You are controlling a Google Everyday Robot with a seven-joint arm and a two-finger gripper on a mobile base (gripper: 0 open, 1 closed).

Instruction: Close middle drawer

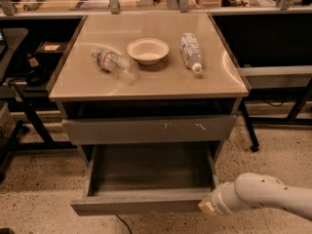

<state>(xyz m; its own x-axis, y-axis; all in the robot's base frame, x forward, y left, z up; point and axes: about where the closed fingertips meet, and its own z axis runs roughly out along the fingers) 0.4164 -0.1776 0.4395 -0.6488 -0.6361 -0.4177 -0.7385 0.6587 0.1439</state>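
The middle drawer point(141, 202) is the wide grey one pulled far out of the cabinet at the bottom. Its shallow tray point(151, 167) looks empty and its plain front faces me. My gripper point(207, 206) is at the end of the white arm point(263, 194), which comes in from the lower right. The gripper sits at the right end of the drawer's front, at or touching the corner.
Above the open drawer is a taller grey drawer front with white scratch marks point(148, 129). The beige top point(161, 79) holds a white bowl point(147, 50) and two lying plastic bottles point(114, 61) point(191, 51). Black table frames stand on the left point(29, 116) and right point(248, 130).
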